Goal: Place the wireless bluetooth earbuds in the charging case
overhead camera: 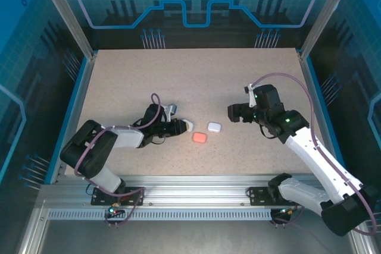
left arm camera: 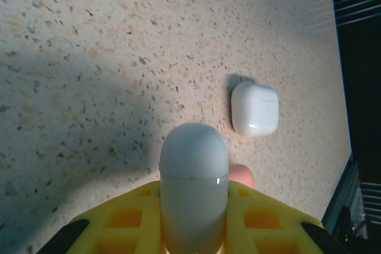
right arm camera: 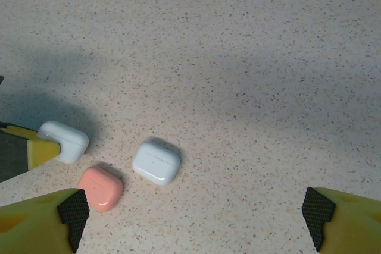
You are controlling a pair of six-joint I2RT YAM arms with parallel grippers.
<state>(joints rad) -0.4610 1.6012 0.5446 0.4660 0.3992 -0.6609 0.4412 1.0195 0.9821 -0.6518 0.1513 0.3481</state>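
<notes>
A: Why is the left gripper (left arm camera: 193, 224) clamped on that smooth white pebble-shaped plastic case (left arm camera: 193, 173)?
B: Likely steadying it for opening. The rounded salmon-pink plastic case (right arm camera: 100, 188) and second white case (right arm camera: 156, 162) lie shut just beyond on the speckled desk (right arm camera: 238, 57).
A: And the right gripper (right arm camera: 194, 208), farther off?
B: Jaws apart, empty, hovering. Earbuds: cannot tell where. No legible branding.

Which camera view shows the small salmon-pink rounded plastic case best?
The right wrist view: the salmon-pink rounded plastic case lies whole and unobstructed. The top external view shows it tiny; the left wrist view shows an edge behind the held white plastic case.
</notes>
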